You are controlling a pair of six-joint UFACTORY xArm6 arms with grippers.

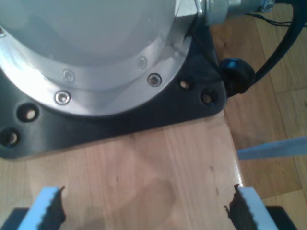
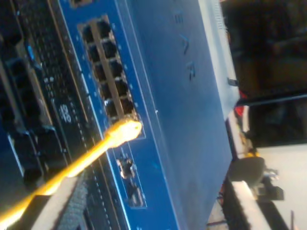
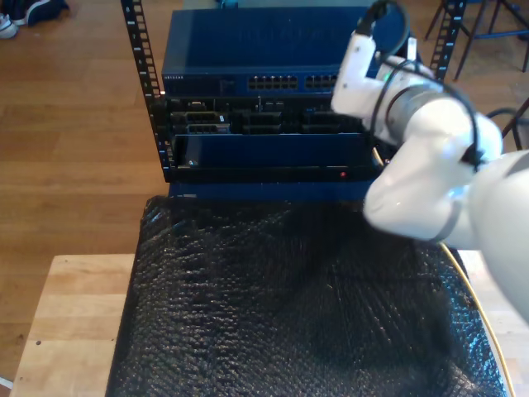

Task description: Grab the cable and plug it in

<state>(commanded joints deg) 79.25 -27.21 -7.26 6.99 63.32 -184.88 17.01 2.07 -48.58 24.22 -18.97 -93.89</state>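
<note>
In the second wrist view you can see the thin yellow network cable (image 2: 72, 165) pinched by my second gripper (image 2: 144, 211), its pale plug (image 2: 125, 130) sitting at the last port of the port row on the blue metal network switch (image 2: 177, 120). In the exterior view, a white arm (image 3: 421, 157) reaches from the frame's right toward that switch (image 3: 248, 54), atop the black rack (image 3: 248, 124) behind the black bubble-wrap mat (image 3: 289, 306). My first gripper (image 1: 144, 211) hangs with jaws spread over the pale wooden table (image 1: 158, 167), before a round silver arm base (image 1: 91, 52) on its black plate (image 1: 158, 108).
</note>
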